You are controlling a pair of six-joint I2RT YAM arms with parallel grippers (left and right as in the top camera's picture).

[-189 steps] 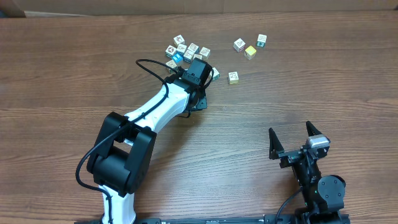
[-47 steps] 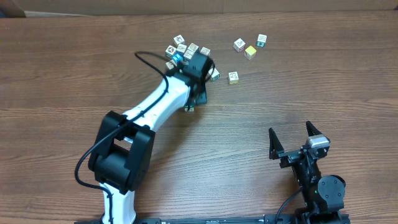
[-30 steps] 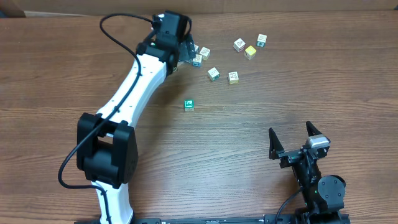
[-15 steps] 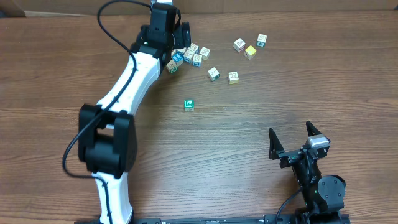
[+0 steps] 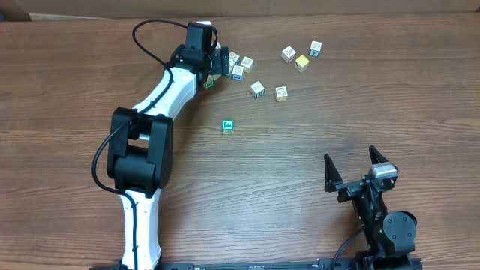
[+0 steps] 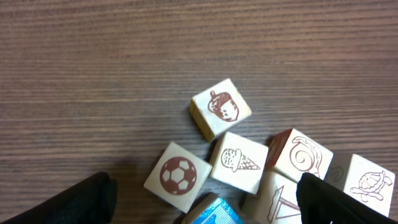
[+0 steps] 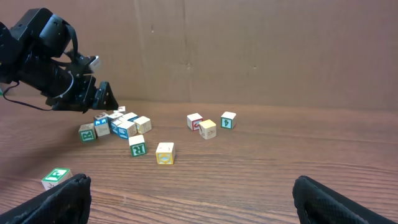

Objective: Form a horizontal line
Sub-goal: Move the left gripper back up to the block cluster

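Left arm (image 5: pixel 174 81) is stretched out to the pile of cubes (image 5: pixel 238 71) toward 12 o'clock on the desk (image 5: pixel 82 97). The left jaws are spread wide and hang right over that pile, clamped on nothing; can't tell if they brush a cube.

The left wrist view shows seven cubes, at least partly. There's an acorn cube (image 6: pixel 221 109), a soccer ball cube (image 6: pixel 178 176), an ice cream cube (image 6: pixel 239 162), a snail cube (image 6: pixel 300 155), a turtle cube (image 6: pixel 372 180), a blue cube (image 6: pixel 211 213) and a cut-off cube (image 6: pixel 277 200). From overhead the arm covers part of the pile, so no total from me.

The horizontal line (image 5: pixel 228 126) is just one green cube, alone at 6 o'clock from the pile. Two loose cubes (image 5: pixel 257 88) sit at 4 o'clock from the pile, and three more cubes (image 5: pixel 301 62) at 3 o'clock.

The right jaws are down at the desk's 5 o'clock corner, wide apart and empty.
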